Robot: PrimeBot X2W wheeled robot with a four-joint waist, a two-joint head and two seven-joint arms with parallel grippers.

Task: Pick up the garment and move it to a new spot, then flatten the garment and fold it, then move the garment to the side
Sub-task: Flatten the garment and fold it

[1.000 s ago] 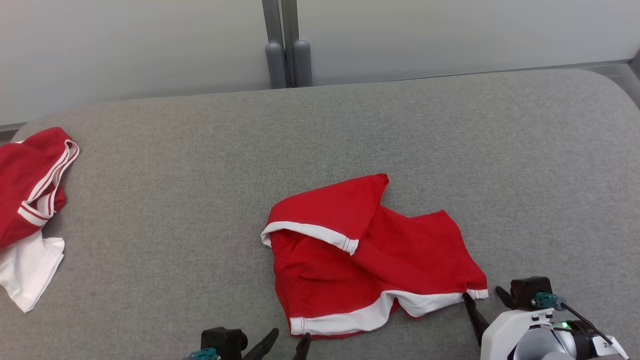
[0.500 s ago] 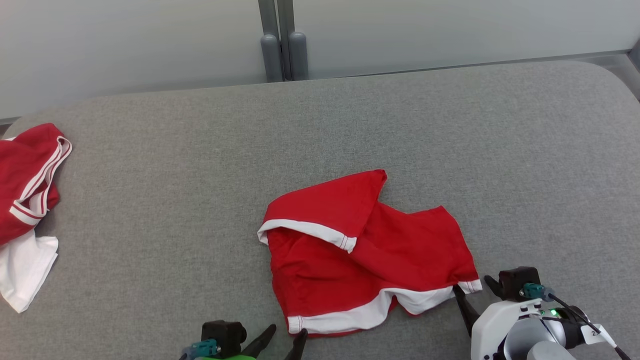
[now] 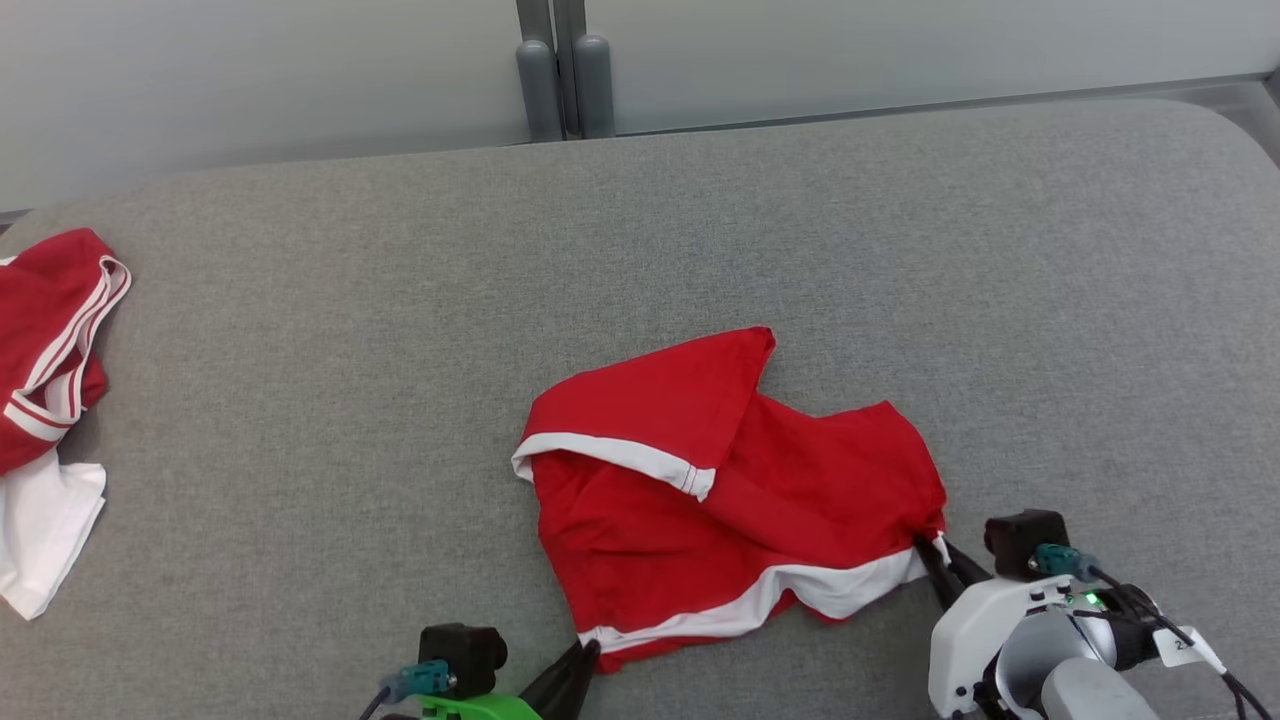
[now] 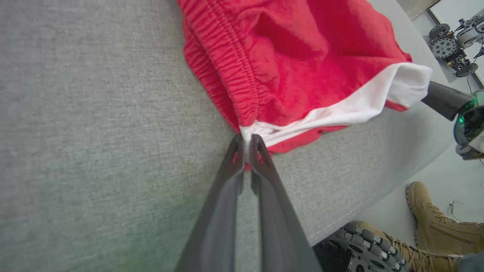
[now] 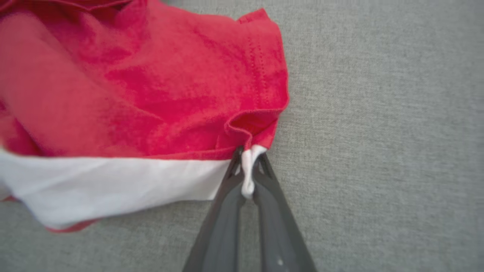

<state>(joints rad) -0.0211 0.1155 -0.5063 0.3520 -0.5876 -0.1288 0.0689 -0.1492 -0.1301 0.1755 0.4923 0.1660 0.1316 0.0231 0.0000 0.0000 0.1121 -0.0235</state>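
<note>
Gripping the red garment (image 3: 730, 490) by both near corners. Pinching the white hem corner at 7 o'clock of the cloth with the left gripper (image 3: 583, 655), jaws squeezed almost together on the trim. Clamping the hem corner at 4 o'clock with the right gripper (image 3: 935, 555), just as tight, a nub of white poking out between its fingers in the right wrist view. Lying crumpled a little right of centre on the grey padded surface (image 3: 350, 350), close to the front edge, with one flap doubled over at 11 o'clock. Running long axis along the hem, roughly 8-to-2 o'clock in the head view, straight between the two grips. Spreading away toward 12 o'clock from both sets of jaws. Sitting equally near for either arm, each on its own corner, so probably setting up a two-arm lift: raising together and pulling apart along the hem line. Sagging mid-hem, so risking a bunch-up if lifting unevenly. Ignoring the second red-and-white garment (image 3: 45, 340) well apart at 9 o'clock. Not dealing with any container here; resting straight on the padding.
</note>
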